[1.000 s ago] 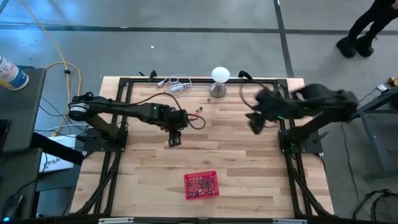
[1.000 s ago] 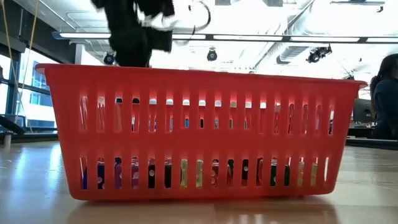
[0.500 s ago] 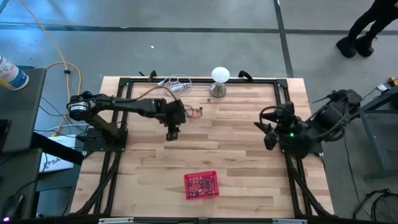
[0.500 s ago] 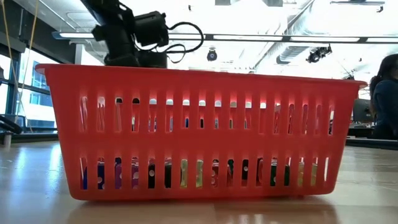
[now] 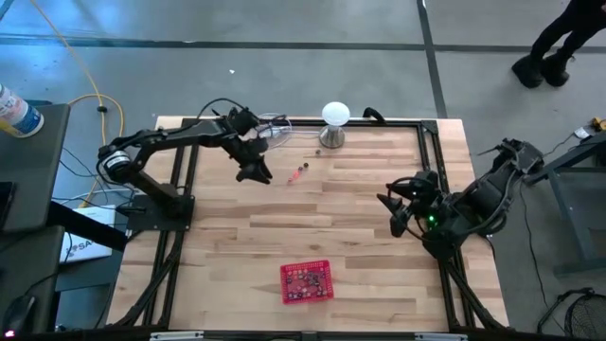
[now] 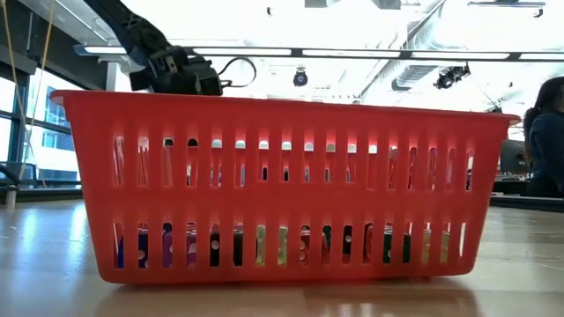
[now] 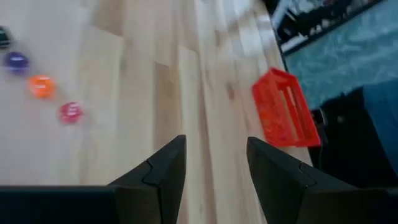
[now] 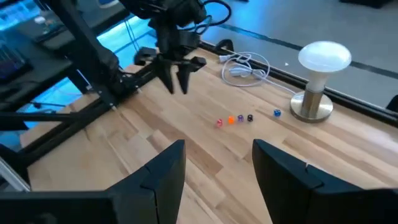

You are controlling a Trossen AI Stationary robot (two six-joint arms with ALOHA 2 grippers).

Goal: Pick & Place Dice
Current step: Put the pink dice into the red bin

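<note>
A short row of loose dice (image 8: 234,119) lies on the wooden table near its far edge, red, orange, purple and dark; a blue one (image 8: 276,112) sits beside the stand. They also show as dice (image 7: 41,86) in the left wrist view and dice (image 5: 301,172) from above. More dice (image 5: 305,280) fill the red basket (image 5: 306,281). My left gripper (image 5: 257,174) hangs open and empty just left of the row, above the table. My right gripper (image 5: 397,216) is open and empty, raised over the table's right side.
A white ball-topped metal stand (image 5: 334,123) and a coiled white cable (image 5: 270,126) sit at the far edge. The red basket (image 6: 282,185) stands near the front edge, filling the low view. A person's legs (image 5: 559,38) show on the floor beyond the far right corner.
My left gripper has swung from the table's middle toward the far edge and risen a little, turning about as it went. My right gripper has drawn back toward the near right. Both have stayed open. The dice and basket have not moved.
</note>
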